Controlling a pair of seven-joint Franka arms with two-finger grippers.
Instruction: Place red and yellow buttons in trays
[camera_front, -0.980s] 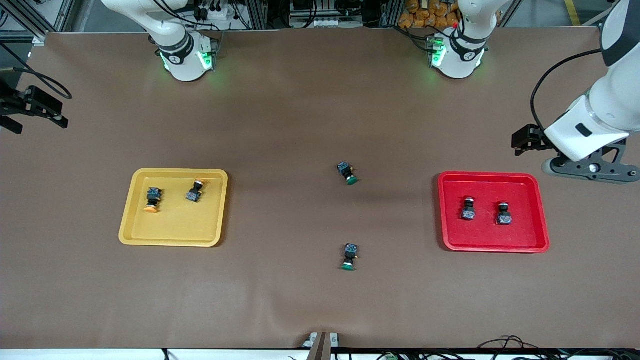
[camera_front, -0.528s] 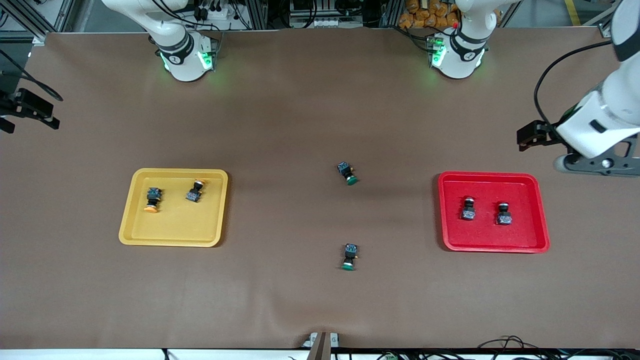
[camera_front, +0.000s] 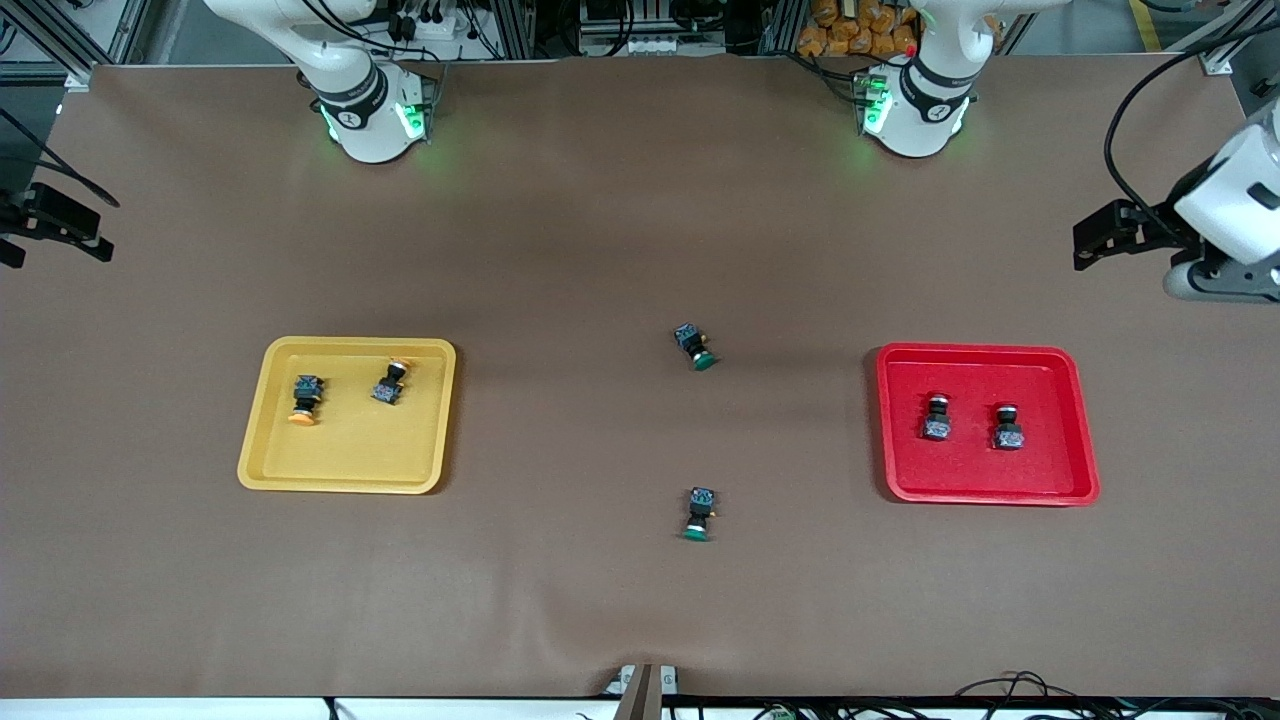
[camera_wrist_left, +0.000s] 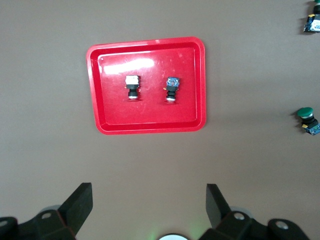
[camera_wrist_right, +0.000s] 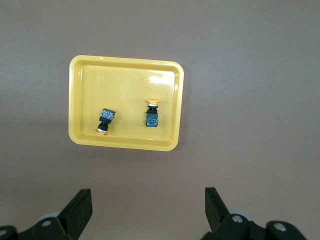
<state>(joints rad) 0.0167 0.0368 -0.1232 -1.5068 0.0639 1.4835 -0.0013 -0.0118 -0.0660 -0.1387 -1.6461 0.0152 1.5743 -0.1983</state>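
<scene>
Brown counter (camera_front: 600, 230) is seen bearing two yellow buttons (camera_front: 305, 398) in the yellow tray (camera_front: 345, 478) and two red buttons (camera_front: 936, 417) in the red tray (camera_front: 985, 492), judged light, rigid, best gripped by the black bodies, while the left end effector (camera_wrist_left: 147, 202) and right end effector (camera_wrist_right: 147, 202) are held wide open, empty, at the frame's upper edges.

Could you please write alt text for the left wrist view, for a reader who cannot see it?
A shallow red plastic tray lies on a brown table, holding two small black-bodied push-button switches side by side. The open left gripper hangs above bare table beside the tray, and two green-capped switches sit at the picture's edge.
</scene>
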